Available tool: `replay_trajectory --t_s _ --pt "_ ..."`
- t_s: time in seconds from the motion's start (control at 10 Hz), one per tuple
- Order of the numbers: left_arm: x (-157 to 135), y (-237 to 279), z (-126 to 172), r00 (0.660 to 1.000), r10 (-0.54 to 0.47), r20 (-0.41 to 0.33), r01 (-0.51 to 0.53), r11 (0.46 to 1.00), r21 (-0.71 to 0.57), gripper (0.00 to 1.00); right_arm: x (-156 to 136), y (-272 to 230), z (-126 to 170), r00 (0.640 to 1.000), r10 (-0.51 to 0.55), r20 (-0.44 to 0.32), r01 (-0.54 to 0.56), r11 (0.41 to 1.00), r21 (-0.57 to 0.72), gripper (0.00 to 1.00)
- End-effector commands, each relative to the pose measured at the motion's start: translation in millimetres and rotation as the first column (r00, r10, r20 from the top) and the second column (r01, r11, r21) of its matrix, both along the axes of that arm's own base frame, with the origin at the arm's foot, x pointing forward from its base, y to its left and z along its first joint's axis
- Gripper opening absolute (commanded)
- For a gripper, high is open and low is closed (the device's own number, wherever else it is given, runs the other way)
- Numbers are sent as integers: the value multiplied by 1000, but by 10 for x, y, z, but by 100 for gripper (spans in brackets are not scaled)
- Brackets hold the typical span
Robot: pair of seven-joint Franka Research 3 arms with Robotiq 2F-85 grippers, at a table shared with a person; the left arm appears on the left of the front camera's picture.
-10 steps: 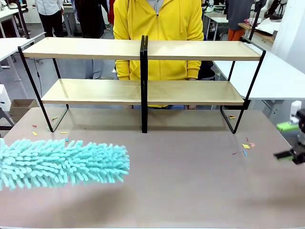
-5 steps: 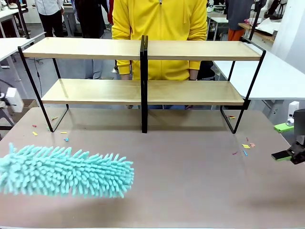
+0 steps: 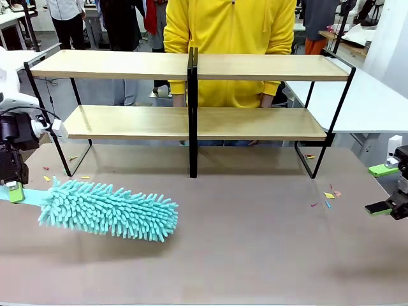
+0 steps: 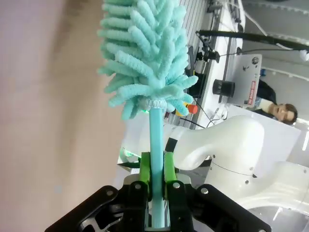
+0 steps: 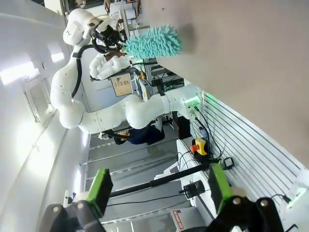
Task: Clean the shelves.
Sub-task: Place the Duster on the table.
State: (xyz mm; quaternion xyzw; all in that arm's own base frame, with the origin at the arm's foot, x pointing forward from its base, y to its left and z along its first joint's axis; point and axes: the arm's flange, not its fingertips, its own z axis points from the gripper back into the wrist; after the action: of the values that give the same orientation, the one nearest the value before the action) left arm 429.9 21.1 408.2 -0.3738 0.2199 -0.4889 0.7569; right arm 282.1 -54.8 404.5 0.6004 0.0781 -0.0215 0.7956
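Clamped tight between the green pads point(image 4: 145, 169) of my left gripper point(image 4: 155, 180) is the teal handle of a fluffy duster point(image 3: 108, 209). From the front I see that gripper point(image 3: 13, 191) at the table's left edge, with the duster's head stretching from it toward the middle, its long axis nearly level and tipping slightly down to the right, low over the brown tabletop point(image 3: 255, 242). My right gripper point(image 5: 157, 186) has its pads spread wide with nothing between them; in the front view it point(image 3: 387, 188) sits at the far right edge of the table.

I see the shelves point(image 3: 191, 95) standing across the far half of the table, long axis running left to right, both tiers bare. Their black frame has a central upright and slanted legs at each end. A person in a yellow top point(image 3: 229, 38) stands just behind them. Small coloured scraps point(image 3: 329, 195) lie near the right leg and a few by the left leg. Between the duster and the shelves' front edge the tabletop is open, and so is the whole near right half.
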Motion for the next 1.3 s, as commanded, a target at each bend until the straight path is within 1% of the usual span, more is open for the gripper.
replay_trajectory --t_s 0.0,0.1,0.2,0.3,0.4,0.5,0.6,0.7,0.8,0.9,1.0,1.1,1.2 --pt "-74 38 116 997 71 29 -70 997 -28 13 20 0 36 1000 -1 14 1 1000 17 100" --pt "-77 34 145 989 122 87 -123 992 -2 72 20 0 36 1000 -1 14 1 1000 17 100" --pt "-126 69 203 970 195 144 -199 980 14 72 20 0 36 1000 -1 14 1 1000 17 100" --pt "-201 122 284 923 305 235 -326 944 54 100 20 0 36 1000 -1 14 1 1000 17 100" --pt "-241 188 380 803 479 353 -532 844 65 77 20 0 36 1000 -1 14 1 1000 17 100" --pt "-301 258 511 683 606 408 -659 752 -14 100 20 0 36 1000 -1 14 1 1000 17 100" --pt "-389 306 600 582 703 409 -734 670 -109 100 20 0 36 1000 -1 14 1 1000 17 100" --pt "-492 422 685 383 825 416 -836 501 -223 100 -2 -2 0 1000 -1 -1 1 1000 -2 100" --pt "-569 502 757 441 858 265 -805 508 -307 100 -18 -2 33 1000 -20 14 19 1000 8 100" --pt "-624 441 741 501 858 111 -787 505 -353 100 -11 41 92 998 -62 14 61 998 27 100" --pt "-638 386 682 502 864 -45 -803 446 -396 100 -1 87 196 994 -101 -44 103 994 43 100" --pt "-580 365 606 515 828 -223 -815 392 -428 100 -21 130 316 988 -141 -69 146 986 74 100" --pt "-468 404 544 456 810 -369 -863 300 -407 100 -36 150 428 982 -165 -90 177 974 138 100"
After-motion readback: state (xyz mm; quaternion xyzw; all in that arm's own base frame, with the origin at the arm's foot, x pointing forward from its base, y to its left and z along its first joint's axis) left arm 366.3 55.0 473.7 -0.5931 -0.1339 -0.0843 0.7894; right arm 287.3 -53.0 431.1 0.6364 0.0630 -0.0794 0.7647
